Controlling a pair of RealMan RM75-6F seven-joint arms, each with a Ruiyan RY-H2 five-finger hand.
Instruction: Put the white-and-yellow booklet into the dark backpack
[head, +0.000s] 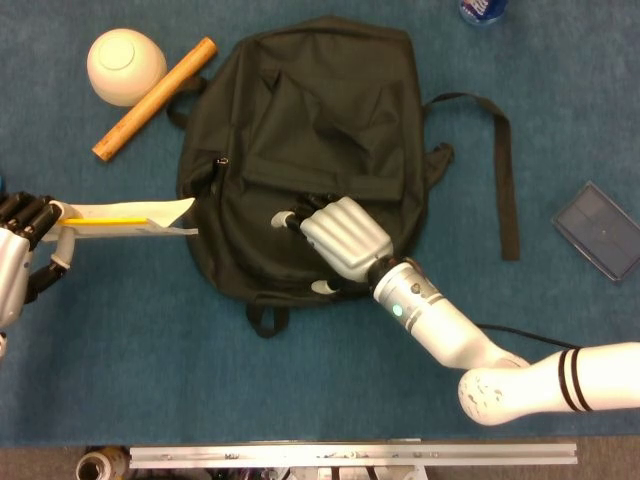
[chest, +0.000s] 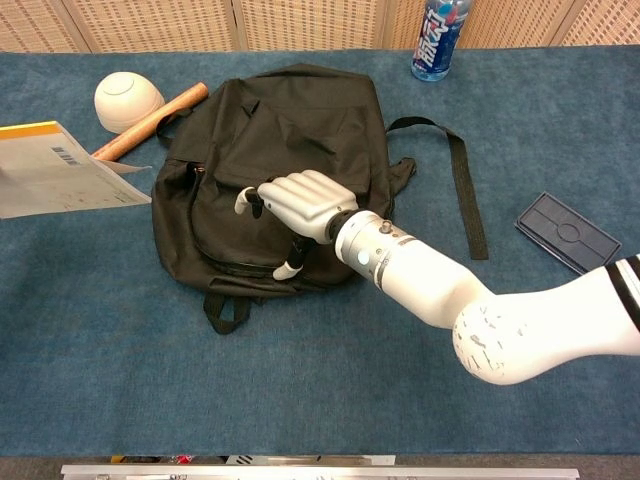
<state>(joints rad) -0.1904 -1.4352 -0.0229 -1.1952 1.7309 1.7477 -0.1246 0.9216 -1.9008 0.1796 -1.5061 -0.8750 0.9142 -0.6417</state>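
Note:
The dark backpack (head: 300, 110) lies flat on the blue table, its top toward the far edge; the chest view shows the backpack (chest: 290, 120) too. My right hand (head: 340, 240) rests on its lower front panel with the fingers spread and bent down onto the fabric, thumb tip near the bottom seam. No fabric or zipper shows pinched in the right hand (chest: 300, 200). At the far left my left hand (head: 20, 250) grips the white-and-yellow booklet (head: 125, 215), which points at the backpack's left side and stops just short of it. In the chest view only the booklet (chest: 55, 170) shows.
A white bowl (head: 125, 65) and a wooden stick (head: 155, 97) lie at the back left beside the backpack. A loose strap (head: 505, 170) trails off its right side. A dark flat case (head: 603, 230) sits at the right, a bottle (chest: 437, 38) at the back edge.

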